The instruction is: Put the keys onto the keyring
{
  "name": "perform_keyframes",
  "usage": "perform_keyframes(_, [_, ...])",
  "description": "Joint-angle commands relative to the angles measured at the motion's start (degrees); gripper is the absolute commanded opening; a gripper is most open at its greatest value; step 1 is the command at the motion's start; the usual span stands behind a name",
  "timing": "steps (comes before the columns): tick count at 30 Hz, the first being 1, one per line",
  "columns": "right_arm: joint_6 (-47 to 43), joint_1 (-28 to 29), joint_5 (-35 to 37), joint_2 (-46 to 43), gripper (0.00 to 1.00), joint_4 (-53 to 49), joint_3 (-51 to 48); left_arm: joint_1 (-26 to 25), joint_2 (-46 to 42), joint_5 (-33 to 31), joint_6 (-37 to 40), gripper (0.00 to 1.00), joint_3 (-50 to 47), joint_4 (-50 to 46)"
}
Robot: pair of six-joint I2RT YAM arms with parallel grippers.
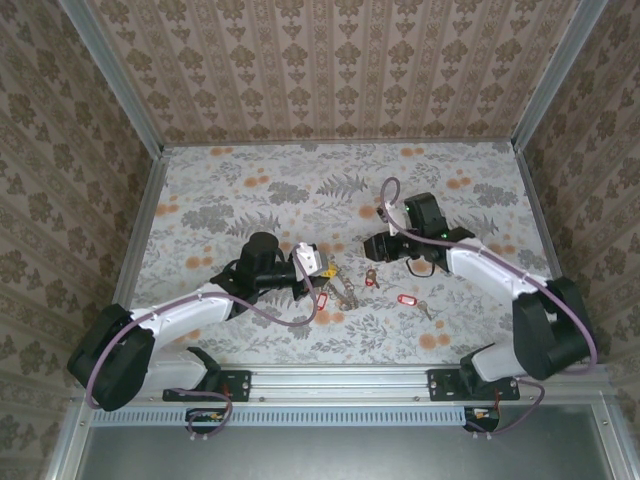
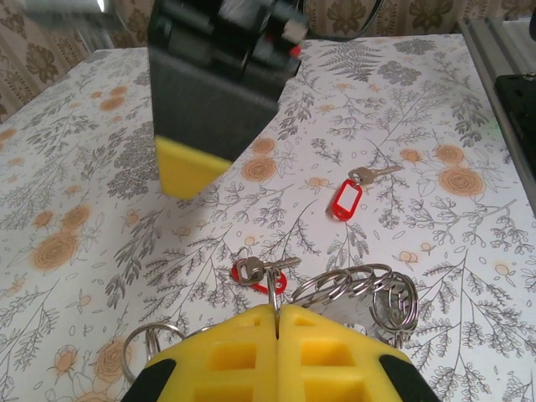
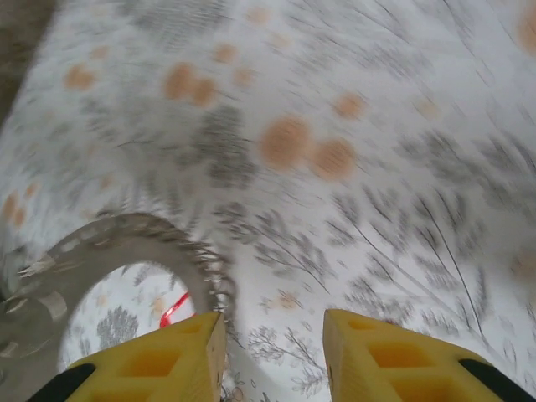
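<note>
Threading step: left tool (image 2: 276, 315) clamped on keyring (image 2: 360, 293); right tool (image 3: 272, 323) part-open, empty.
Hold keyring steady; right tool should pinch it too.

2 white-and-black arms (image 1: 185, 310) with purple cables (image 1: 275, 315); left claw (image 2: 277, 310) and right claw (image 3: 273, 322) have yellow fingers (image 3: 159, 362).

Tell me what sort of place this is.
Probably a staged robot test booth, not a lived-in room: wallpaper-patterned panels held in aluminium framing enclose a floral-covered table.
</note>
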Motion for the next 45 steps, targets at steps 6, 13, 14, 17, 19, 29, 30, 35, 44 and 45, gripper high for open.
perform_keyframes(6, [-43.7,0.8,-20.7,-4.7,0.33,3.2,-3.2,0.0,0.7,4.4,0.2,0.00,1.1,1.3])
perform_keyframes(13, [-54.7,2.5,-27.9,-1.8,0.30,-2.8,1.1,0.0,0.6,5.3,0.0,0.00,1.1,2.1])
perform_keyframes(14, [-54.8,3.1,-27.3,-1.6,0.30,-2.4,1.2,0.1,0.6,5.3,-0.2,0.00,1.1,2.4])
perform_keyframes(17, [-56.6,3.9,-27.6,-0.9,0.30,-4.6,2.2,0.1,0.9,5.6,-1.1,0.00,0.6,4.5])
perform_keyframes(19, [-56.7,4.0,-27.7,-0.8,0.31,-3.8,1.8,0.1,1.1,5.9,-1.5,0.00,0.4,5.3])
perform_keyframes(29, [-55.1,4.9,-25.6,-0.1,0.27,1.9,-0.3,0.2,3.1,7.4,-3.5,0.00,0.2,9.5])
perform_keyframes(30, [-55.1,5.0,-25.6,-0.1,0.26,1.9,-0.3,0.2,3.2,7.5,-3.6,0.00,0.3,9.6])
perform_keyframes(35, [-55.7,5.0,-25.4,1.8,0.26,0.9,-0.7,0.3,3.6,7.7,-4.6,0.00,0.0,11.3])
perform_keyframes(44, [-54.9,5.0,-23.7,1.7,0.20,2.8,-2.3,0.5,4.0,7.8,-4.9,0.00,-0.2,11.7])
perform_keyframes(45, [-54.5,5.0,-23.3,1.6,0.18,3.4,-2.5,0.5,4.0,7.8,-5.0,0.00,-0.2,11.7])
